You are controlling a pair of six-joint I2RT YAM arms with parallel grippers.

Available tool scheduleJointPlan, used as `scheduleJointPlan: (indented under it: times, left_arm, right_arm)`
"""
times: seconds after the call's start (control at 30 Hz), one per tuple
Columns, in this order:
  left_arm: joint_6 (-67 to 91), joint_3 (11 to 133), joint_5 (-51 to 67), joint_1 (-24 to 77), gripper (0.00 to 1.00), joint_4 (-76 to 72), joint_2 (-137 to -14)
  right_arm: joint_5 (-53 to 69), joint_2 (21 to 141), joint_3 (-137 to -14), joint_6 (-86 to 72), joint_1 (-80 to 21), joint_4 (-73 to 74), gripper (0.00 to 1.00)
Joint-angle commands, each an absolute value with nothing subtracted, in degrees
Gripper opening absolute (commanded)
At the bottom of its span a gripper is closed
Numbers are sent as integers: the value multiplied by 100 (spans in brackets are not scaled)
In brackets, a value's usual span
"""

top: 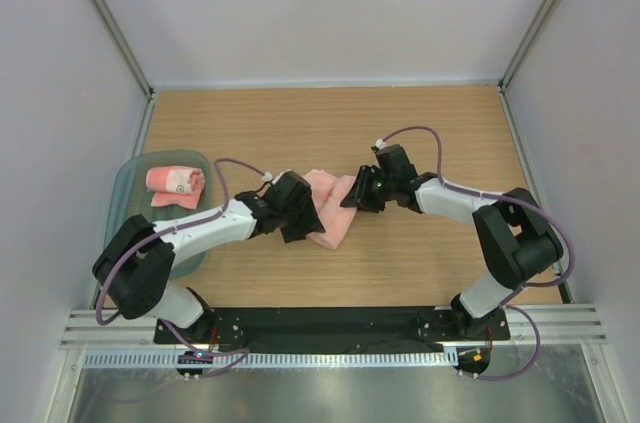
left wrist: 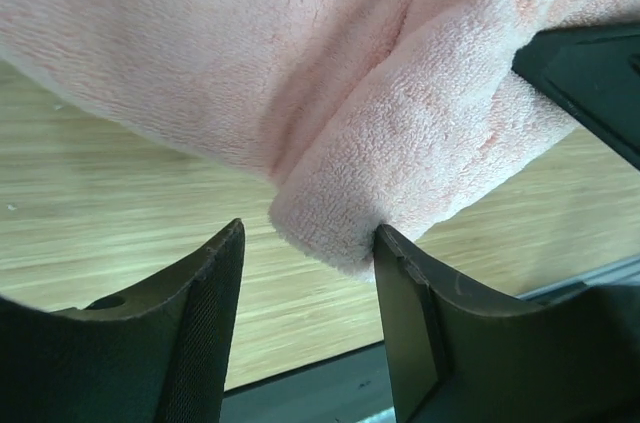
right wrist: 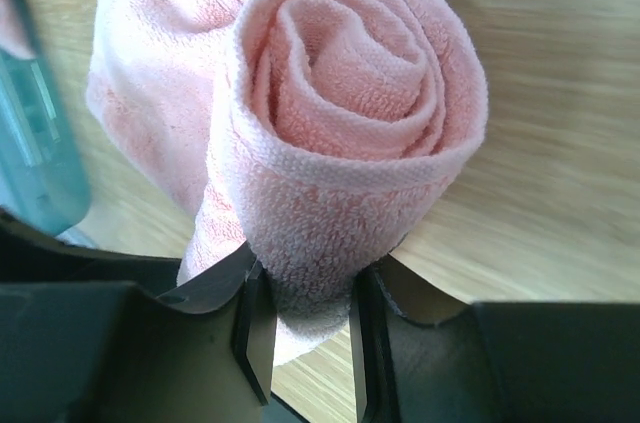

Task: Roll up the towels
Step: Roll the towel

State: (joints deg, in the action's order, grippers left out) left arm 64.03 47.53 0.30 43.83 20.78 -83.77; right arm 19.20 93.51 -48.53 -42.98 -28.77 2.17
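The towels look roughly half done to me: one rolled towel (top: 176,181) sits in the tray (top: 128,193) at nine o'clock on the tabletop (top: 420,123). A second towel (top: 330,208) lies near the centre, wound into a spiral at its three o'clock end with loose cloth left over. The right tool (right wrist: 305,293) is clenched on that spiral, while the left tool (left wrist: 310,243) is released, its jaws apart either side of a hanging fold.
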Motion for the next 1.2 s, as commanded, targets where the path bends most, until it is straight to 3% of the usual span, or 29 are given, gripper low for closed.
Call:
scheduleJointPlan:
  times: [0.0,0.27,0.43,0.8,1.17]
  left_arm:
    - [5793,5272,-895,4754,55,2804,-8604]
    - [4072,6345,-2590,6202,54,2804,-8930]
    - [3393,6451,-2857,6995,56,2400,-9008]
    - [3129,6547,-2935,7224,63,2101,-9702]
    - [3313,6812,-3410,7190,77,2400,-10696]
  right_arm:
    - [1249,8895,-4895,-3718,-2698,1484,25]
    - [1239,8982,-5212,-3612,-2681,2109,24]
    - [1222,9105,-5379,-3595,-2672,2241,24]
    - [1327,9097,-5467,-3542,-2689,2355,24]
    - [1432,9114,-5590,-3472,-2672,2496,24]
